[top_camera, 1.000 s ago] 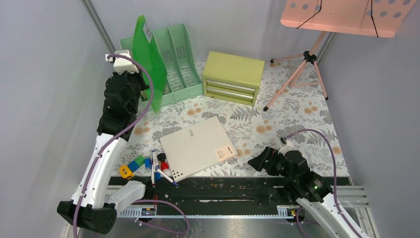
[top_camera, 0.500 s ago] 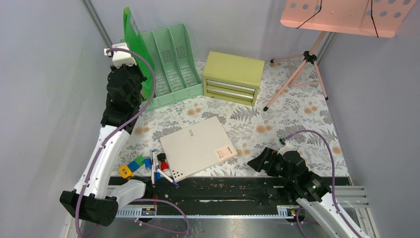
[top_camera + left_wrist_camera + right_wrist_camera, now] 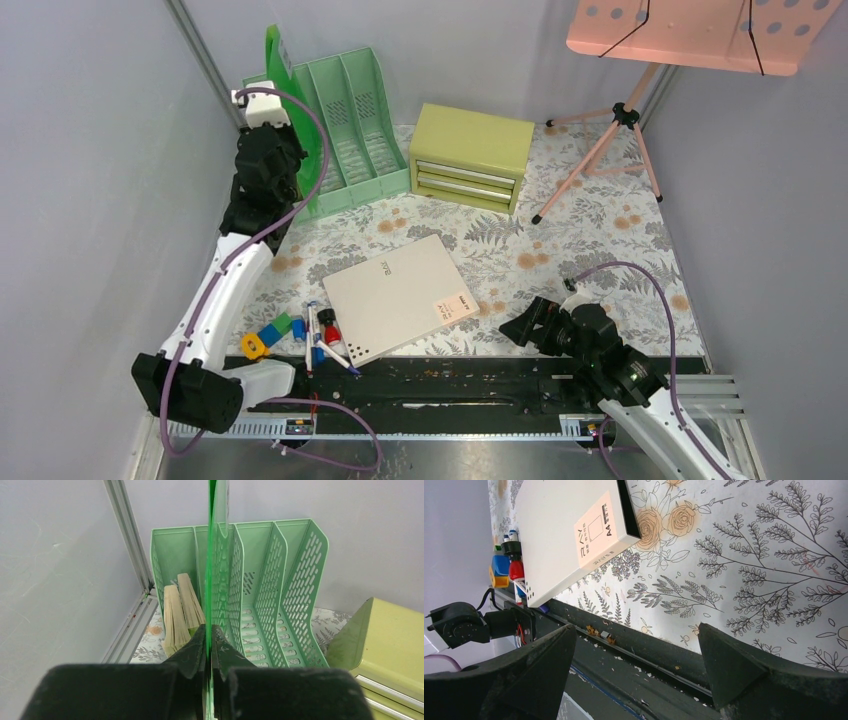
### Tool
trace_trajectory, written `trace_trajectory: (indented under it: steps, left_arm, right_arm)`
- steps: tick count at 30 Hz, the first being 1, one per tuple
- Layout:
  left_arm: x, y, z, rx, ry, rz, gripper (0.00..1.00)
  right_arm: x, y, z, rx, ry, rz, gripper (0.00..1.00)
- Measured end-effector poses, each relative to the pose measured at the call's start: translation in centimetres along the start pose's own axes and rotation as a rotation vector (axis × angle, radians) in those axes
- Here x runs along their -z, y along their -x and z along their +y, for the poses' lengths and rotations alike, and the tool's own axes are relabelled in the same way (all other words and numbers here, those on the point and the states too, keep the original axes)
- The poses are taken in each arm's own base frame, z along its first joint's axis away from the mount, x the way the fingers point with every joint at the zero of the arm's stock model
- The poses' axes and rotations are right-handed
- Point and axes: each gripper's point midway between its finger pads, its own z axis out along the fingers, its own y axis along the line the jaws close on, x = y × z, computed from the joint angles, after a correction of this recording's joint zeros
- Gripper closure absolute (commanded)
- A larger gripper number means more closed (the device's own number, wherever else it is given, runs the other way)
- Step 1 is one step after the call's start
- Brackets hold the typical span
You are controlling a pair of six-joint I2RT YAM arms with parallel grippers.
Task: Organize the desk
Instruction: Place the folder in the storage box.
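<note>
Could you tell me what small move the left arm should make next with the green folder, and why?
Probably lower it slowly into the file rack: the left hand grips the green folder upright at the rack's left end, its edge close to a divider.

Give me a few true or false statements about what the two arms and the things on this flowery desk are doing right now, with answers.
1. The left gripper is shut on the thin green plastic folder. True.
2. The right gripper clamps the flat white A4 box. False: it is open, apart from the box and holding nothing.
3. In the top view, the yellow-green drawer chest stands right of the mint-green slotted file rack. True.
4. Every slot of the file rack is empty. False: tan paper bundles stand in its left-hand slot.
</note>
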Motion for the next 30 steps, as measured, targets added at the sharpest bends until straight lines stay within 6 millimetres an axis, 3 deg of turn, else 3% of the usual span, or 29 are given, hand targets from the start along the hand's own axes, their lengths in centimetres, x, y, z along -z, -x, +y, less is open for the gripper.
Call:
trace_trajectory:
  steps: [13,24,30]
  left_arm:
    - [-1.9,0.0,-0.7,0.002,0.008,-0.040,1.00]
    - [-4.7,-1.8,-1.7,-0.048,0.009,-0.042,1.00]
    - [-5.9,-1.9,-1.2,-0.049,0.029,-0.068,1.00]
  right_arm:
    - [-0.2,0.0,0.0,0.000,-0.003,0.003,0.00]
    - [-0.2,-0.1,-0.1,-0.001,-0.009,0.008,0.00]
    - [-0.3,-0.2,-0.2,-0.003,-0.017,0.015,0.00]
